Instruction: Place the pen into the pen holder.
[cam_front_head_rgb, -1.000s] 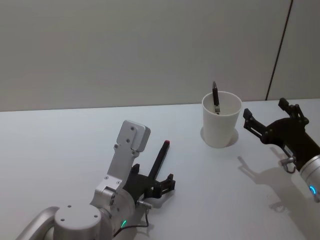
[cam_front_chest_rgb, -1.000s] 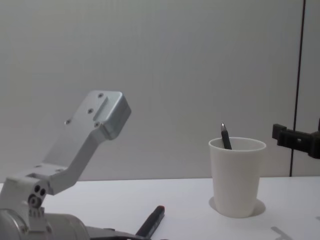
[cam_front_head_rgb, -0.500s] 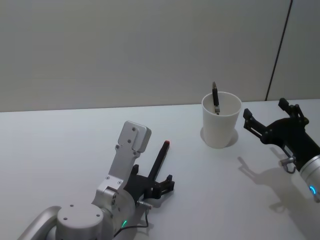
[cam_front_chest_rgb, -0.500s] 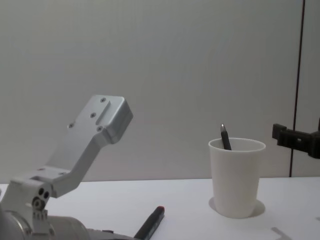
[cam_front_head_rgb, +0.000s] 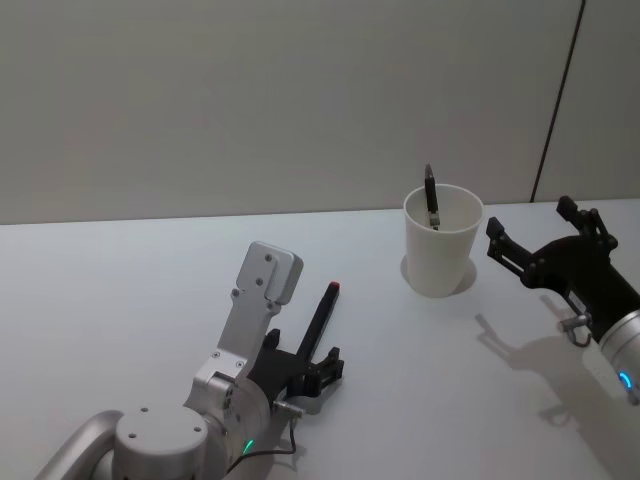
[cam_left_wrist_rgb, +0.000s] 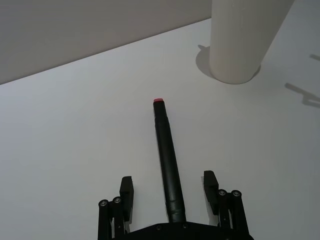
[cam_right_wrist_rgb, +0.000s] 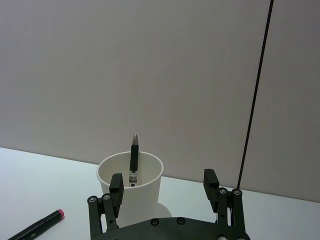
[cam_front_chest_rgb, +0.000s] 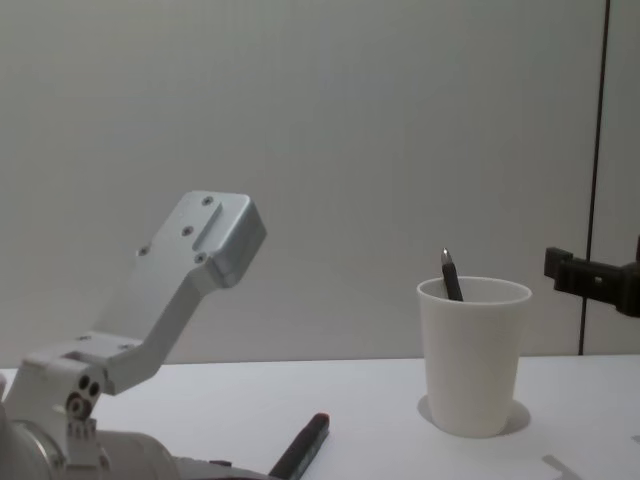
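Nearest, the left gripper (cam_left_wrist_rgb: 167, 181) holds nothing, its fingers spread wide either side of the black, red-tipped pen (cam_left_wrist_rgb: 166, 150) lying flat on the table (cam_front_head_rgb: 120, 290); farther off stands the white pen holder (cam_front_head_rgb: 442, 252) with another pen (cam_front_head_rgb: 431, 195) inside, the right gripper (cam_front_head_rgb: 530, 220) beside it splayed and empty.

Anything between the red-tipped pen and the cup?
Nothing: bare table separates the red-tipped pen, lying inside the open left end effector, from the pen holder, in the left wrist view.
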